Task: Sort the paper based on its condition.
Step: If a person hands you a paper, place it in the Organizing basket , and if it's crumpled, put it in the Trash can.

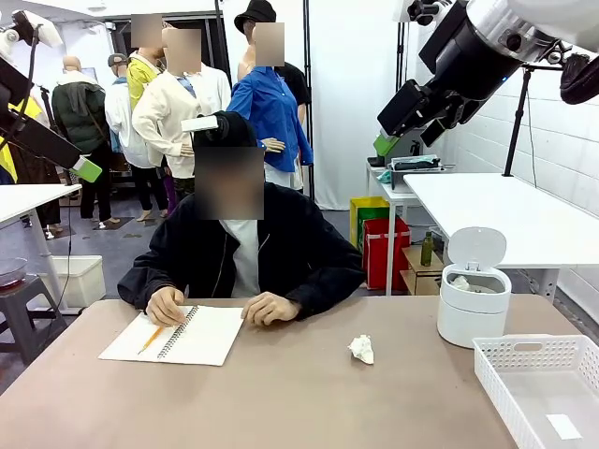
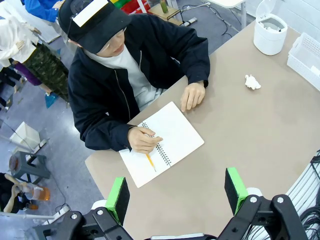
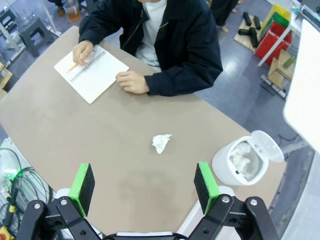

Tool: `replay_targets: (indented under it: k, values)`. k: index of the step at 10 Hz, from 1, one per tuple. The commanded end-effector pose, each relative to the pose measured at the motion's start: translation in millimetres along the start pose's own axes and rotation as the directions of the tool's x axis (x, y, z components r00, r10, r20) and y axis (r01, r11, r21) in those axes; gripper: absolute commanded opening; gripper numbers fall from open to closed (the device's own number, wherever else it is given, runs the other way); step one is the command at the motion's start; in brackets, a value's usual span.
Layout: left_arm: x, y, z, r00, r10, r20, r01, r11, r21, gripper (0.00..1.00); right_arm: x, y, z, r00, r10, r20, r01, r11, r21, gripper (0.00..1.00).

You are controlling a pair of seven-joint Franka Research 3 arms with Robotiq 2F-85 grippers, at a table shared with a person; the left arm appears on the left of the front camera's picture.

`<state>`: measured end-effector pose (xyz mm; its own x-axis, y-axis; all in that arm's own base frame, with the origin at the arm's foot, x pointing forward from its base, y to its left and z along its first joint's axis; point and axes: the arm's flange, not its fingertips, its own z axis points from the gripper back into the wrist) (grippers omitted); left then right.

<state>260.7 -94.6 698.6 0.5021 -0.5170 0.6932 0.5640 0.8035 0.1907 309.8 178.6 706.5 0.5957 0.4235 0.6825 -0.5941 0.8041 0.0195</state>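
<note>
Bright, even indoor light, seemingly from overhead; the counter [image 1: 281, 393] reads matte and evenly lit; the crumpled paper [image 1: 361, 350] casts only a short, soft shadow; a faint dark patch lies on the counter ahead of the right hand [image 3: 144, 172]; the white wall [image 1: 562, 140] looks nearly washed out; both wrist views bend the counter's edges into curves; the front view stays sharp across the counter.

White right arm [image 1: 562, 14], black pincer [image 3: 144, 180], green pads [image 3: 84, 182]

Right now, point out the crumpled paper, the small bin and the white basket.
crumpled paper [image 3: 161, 143], right wrist view, middle of lump.
small bin [image 1: 473, 318], front view, side wall.
white basket [image 1: 533, 354], front view, far wall.
</note>
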Motion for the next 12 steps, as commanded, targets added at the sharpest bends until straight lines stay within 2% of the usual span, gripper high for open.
replay_targets:
  k: [1, 8, 9, 10, 12]
  values:
    - [-0.1, 0.0, 0.5, 1.000, 0.000, 0.001, 0.000, 1.000, 0.000, 1.00, -0.4, 0.2, -0.3, 1.000, -0.003, -0.001, 0.003, 1.000, -0.001, 1.00]
    - [-0.1, 0.0, 0.5, 1.000, 0.000, 0.001, 0.000, 1.000, 0.000, 1.00, 0.0, 0.0, 0.0, 1.000, 0.000, 0.000, 0.000, 1.000, 0.000, 1.00]
    - [-0.1, 0.0, 0.5, 1.000, 0.000, 0.001, 0.000, 1.000, 0.000, 1.00, 0.4, -5.5, -22.4, 0.996, -0.044, -0.082, 0.043, 0.999, -0.016, 1.00]
    - [-0.1, 0.0, 0.5, 1.000, 0.000, 0.001, 0.000, 1.000, 0.000, 1.00, 3.3, -15.9, -43.8, 0.983, -0.143, -0.112, 0.136, 0.988, -0.066, 1.00]
    - [-0.1, 0.0, 0.5, 1.000, 0.000, 0.001, 0.000, 1.000, 0.000, 1.00, 5.2, -36.9, -83.3, 0.945, -0.262, -0.196, 0.235, 0.960, -0.153, 1.00]
